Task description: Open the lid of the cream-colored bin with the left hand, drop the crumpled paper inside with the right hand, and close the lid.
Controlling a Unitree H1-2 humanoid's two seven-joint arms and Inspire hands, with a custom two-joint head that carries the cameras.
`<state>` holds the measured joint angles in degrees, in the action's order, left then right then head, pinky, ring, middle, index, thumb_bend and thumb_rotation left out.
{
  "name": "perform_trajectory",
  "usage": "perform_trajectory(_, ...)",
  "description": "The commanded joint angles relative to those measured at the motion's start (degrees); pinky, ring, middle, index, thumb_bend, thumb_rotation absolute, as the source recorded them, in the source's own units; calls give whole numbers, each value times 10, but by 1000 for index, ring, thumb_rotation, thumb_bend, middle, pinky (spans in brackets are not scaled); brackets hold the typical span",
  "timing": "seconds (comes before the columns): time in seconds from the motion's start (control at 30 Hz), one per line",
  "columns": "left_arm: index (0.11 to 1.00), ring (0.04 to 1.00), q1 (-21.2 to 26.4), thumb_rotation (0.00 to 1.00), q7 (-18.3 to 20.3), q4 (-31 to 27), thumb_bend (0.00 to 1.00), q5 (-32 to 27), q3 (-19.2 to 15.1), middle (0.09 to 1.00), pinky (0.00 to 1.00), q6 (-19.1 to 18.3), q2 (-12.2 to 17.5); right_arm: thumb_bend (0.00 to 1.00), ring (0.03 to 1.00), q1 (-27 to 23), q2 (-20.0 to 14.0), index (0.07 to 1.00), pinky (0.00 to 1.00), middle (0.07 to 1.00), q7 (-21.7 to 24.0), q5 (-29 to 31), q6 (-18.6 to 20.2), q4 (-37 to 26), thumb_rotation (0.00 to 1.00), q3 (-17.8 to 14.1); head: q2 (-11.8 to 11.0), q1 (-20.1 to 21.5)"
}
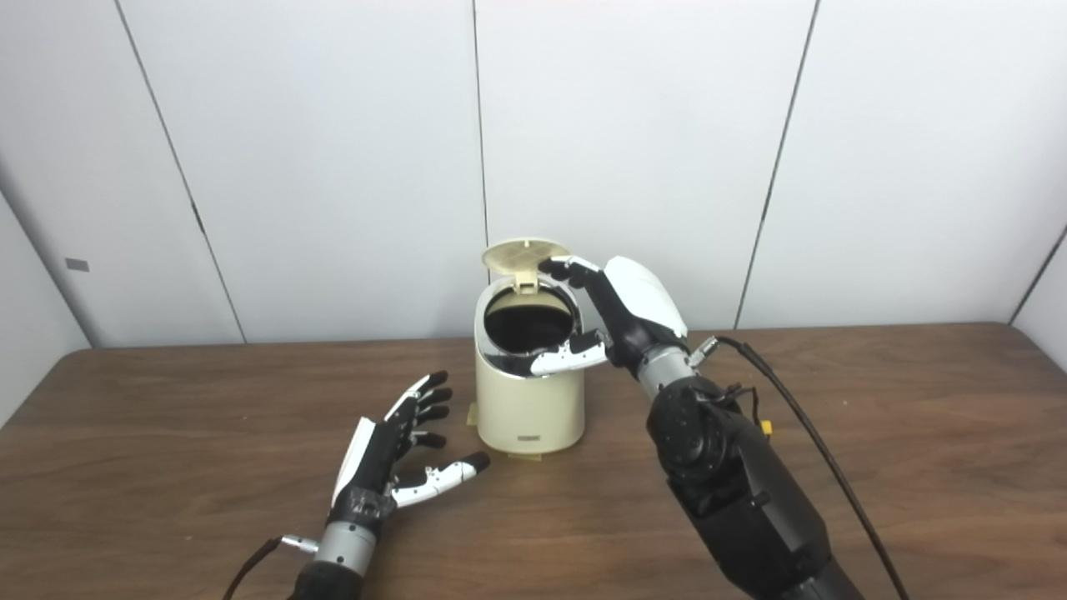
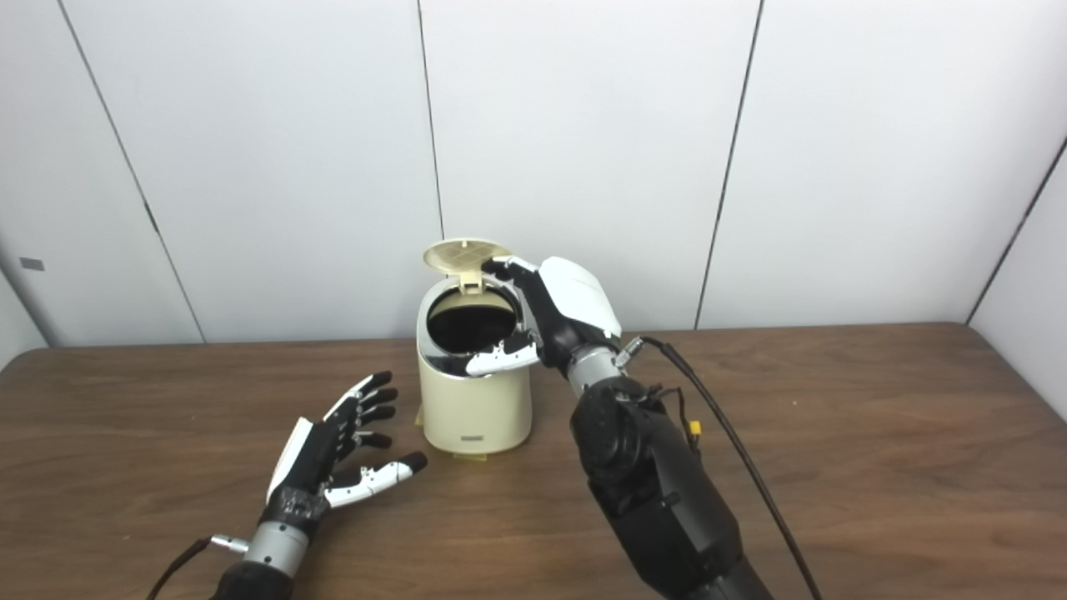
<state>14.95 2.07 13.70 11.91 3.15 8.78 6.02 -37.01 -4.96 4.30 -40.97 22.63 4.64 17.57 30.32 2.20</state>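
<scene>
The cream-colored bin [image 1: 528, 407] stands on the table's middle with its round lid [image 1: 525, 255] raised upright at the back and its dark mouth showing. My right hand [image 1: 621, 312] is at the bin's right rim, open, fingertips touching the lid's edge and thumb lying over the front rim; nothing shows in it. My left hand [image 1: 398, 454] is held open above the table to the bin's lower left, fingers spread, a short gap from the bin. No crumpled paper is in view; the bin's inside is too dark to read.
The brown wooden table [image 1: 875, 433] runs wide to the right and left of the bin. A black cable [image 1: 813, 442] trails from my right wrist over the table. White wall panels [image 1: 633, 150] stand right behind the bin.
</scene>
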Motion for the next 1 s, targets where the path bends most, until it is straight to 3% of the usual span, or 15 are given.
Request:
perform_trajectory(0.0, 938, 826, 1, 201, -11, -5, 772, -1, 3, 868, 676, 12, -5, 992, 811, -26, -6, 855, 791, 823, -9, -6, -8, -21, 304, -4, 2, 1)
perform_trajectory(0.2, 937, 832, 1, 204, -8, -6, 771, -3, 3, 868, 692, 12, -4, 912, 759, -17, -2, 759, 739, 761, -33, 1, -17, -35, 284, -21, 2, 1)
perform_trajectory(0.27, 935, 830, 0, 204, -9, -8, 770, -2, 3, 866, 690, 9, -5, 880, 719, -8, -1, 715, 680, 722, -53, 6, -26, -47, 260, -34, 2, 1)
perform_trajectory(0.43, 933, 828, -1, 204, -10, -15, 772, -1, 2, 869, 679, 5, -6, 787, 622, 26, -6, 650, 528, 660, -94, 40, -71, -89, 221, -74, 2, 0)
perform_trajectory(0.53, 930, 818, -1, 213, -11, -15, 769, -1, 2, 868, 666, 11, -4, 700, 578, 60, -10, 636, 456, 651, -110, 99, -115, -117, 195, -119, 1, -3)
perform_trajectory(0.67, 928, 804, 0, 227, -13, -15, 776, -1, 0, 859, 658, 9, -3, 622, 593, 101, -33, 649, 461, 675, -88, 181, -166, -129, 267, -163, -1, -1)
perform_trajectory(0.73, 928, 812, -1, 246, -13, -17, 780, 1, 0, 856, 699, 6, -1, 608, 613, 122, -52, 675, 479, 695, -68, 224, -188, -130, 318, -177, -2, -1)
perform_trajectory(0.83, 925, 808, -1, 238, -14, -17, 784, -3, -2, 854, 675, 11, -1, 653, 639, 160, -85, 754, 505, 750, -35, 281, -229, -115, 388, -189, -3, -1)
perform_trajectory(0.97, 922, 805, -1, 238, -17, -17, 784, -4, -3, 851, 662, 17, -2, 695, 661, 204, -110, 813, 521, 793, -4, 325, -272, -102, 346, -186, -3, -5)
